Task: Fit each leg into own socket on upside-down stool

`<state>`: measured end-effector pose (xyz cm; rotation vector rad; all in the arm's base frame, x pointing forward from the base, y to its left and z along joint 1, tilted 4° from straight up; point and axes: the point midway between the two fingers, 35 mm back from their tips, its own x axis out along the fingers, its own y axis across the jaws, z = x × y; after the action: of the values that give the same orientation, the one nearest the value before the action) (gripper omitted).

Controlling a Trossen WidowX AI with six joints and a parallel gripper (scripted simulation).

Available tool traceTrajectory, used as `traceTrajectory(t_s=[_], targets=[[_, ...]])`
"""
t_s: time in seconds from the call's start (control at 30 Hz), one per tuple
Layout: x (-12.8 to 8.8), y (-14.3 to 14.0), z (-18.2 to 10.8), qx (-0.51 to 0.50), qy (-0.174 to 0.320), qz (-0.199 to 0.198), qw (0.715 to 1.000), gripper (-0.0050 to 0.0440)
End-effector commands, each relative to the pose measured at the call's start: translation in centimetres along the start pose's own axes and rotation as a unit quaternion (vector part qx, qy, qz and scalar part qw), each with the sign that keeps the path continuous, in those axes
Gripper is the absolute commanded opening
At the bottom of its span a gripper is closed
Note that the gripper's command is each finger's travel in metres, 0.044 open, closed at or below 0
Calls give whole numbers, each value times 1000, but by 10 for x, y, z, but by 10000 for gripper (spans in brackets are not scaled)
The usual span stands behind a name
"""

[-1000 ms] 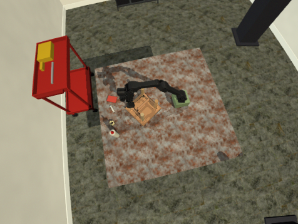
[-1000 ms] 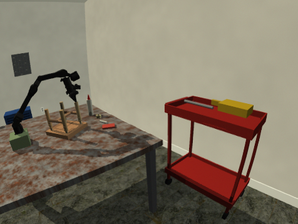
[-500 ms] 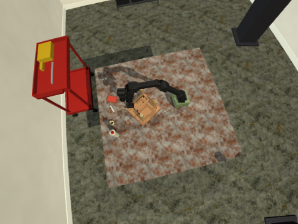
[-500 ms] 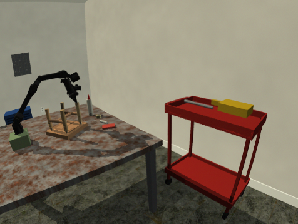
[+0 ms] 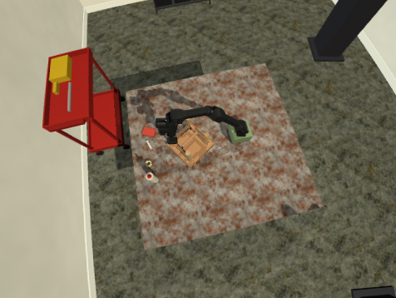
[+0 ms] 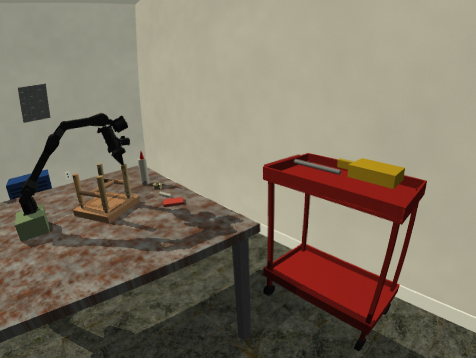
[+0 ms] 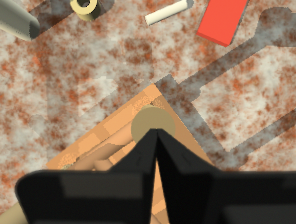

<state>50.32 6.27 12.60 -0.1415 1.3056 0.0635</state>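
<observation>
From the top view, your stool (image 5: 190, 146) (image 6: 106, 207) (image 7: 142, 105) lies upside down on the bench (image 5: 233, 187) (image 6: 150, 260) (image 7: 110, 60), with the arm's green base block (image 5: 245, 138) (image 6: 31, 227) near its 3 o'clock side. The bench reaches farthest beyond the stool toward 4 o'clock. Toward 9 o'clock the edge is much nearer, with the red cart (image 5: 89, 83) (image 6: 345, 197) past it. On that side you have less room: a red block (image 5: 148, 131) (image 6: 173, 201) (image 7: 222, 22) sits at 10 o'clock from the stool, a white stick (image 5: 149, 144) (image 6: 165, 194) (image 7: 167, 12) at 9 and a bottle (image 5: 152, 178) (image 6: 144, 172) (image 7: 15, 21) between 7 and 8. Your claw (image 5: 171, 141) (image 6: 122, 164) (image 7: 156, 134) is over the stool's 9 o'clock corner.

In the exterior view, all four legs stand up from the seat. The claw points down at the top of the leg (image 6: 126, 182) (image 7: 150, 116) at the stool's 2 o'clock. The bench's near corner is well apart from the stool, between 3 and 4 o'clock.

In the wrist view, your claw is clenched with nothing between its fingers. Its tips overlap the leg's round end; you cannot tell whether they touch. A seat corner points to 12 o'clock beyond it. The leg hides its own socket, so you cannot judge its shoulder there.

Vs 1.0 s ago: dark shadow patch (image 5: 288, 209) at the table (image 5: 233, 175) (image 6: 150, 260) (image 7: 100, 60) edge, btm right of top view, has slid a bit left along that edge. 2nd smaller patch (image 5: 314, 206) now shows near the corner, to its right. Source n/a, out of frame. End effector (image 5: 172, 141) (image 6: 121, 163) (image 7: 156, 134): tiny shift at most, approx same spot at the leg top (image 6: 124, 166) (image 7: 153, 119); exact delta too small to call.
</observation>
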Motion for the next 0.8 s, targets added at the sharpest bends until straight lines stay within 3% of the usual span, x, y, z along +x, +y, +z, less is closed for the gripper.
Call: traceTrajectory(t_s=[0.0,0.77], targets=[[1,-1,-5,4,10,-1,1000,0],[-29,0,7,17,-18,0,1000,0]])
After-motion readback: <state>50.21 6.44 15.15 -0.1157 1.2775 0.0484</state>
